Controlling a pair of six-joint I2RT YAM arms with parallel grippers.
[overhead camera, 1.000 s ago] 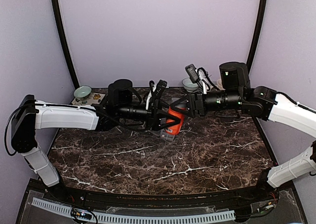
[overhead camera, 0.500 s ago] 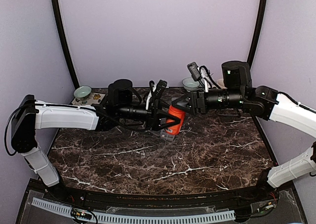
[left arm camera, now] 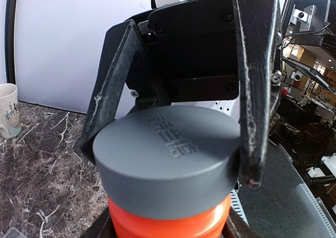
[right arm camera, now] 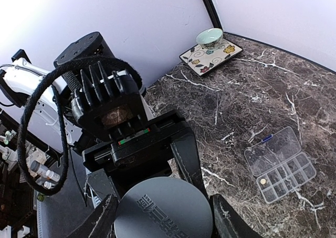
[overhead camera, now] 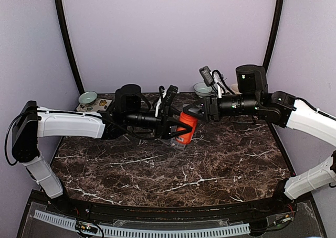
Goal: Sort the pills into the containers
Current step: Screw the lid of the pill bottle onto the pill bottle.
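Note:
An orange bottle (overhead camera: 185, 128) with a grey cap (left arm camera: 167, 162) hangs tilted above the table's far middle. My left gripper (overhead camera: 180, 129) is shut on its orange body, its fingers barely showing at the bottom of the left wrist view. My right gripper (right arm camera: 163, 223) comes from the right and is shut on the cap, one finger (left arm camera: 255, 91) pressed to each side. The containers, a clear organiser box (right arm camera: 281, 164) with its lid open, lie on the marble under the bottle (overhead camera: 177, 143). One small yellow pill (right arm camera: 262, 181) sits in a compartment.
A pale bowl (overhead camera: 87, 97) stands on a patterned tray (overhead camera: 97, 106) at the back left corner. A second bowl (overhead camera: 201, 88) is at the back behind the right wrist. A white mug (left arm camera: 7, 110) stands on the marble table (overhead camera: 210, 170).
The right gripper's fingers have narrowed onto the grey cap. The left arm and the bottle have stayed where they were.

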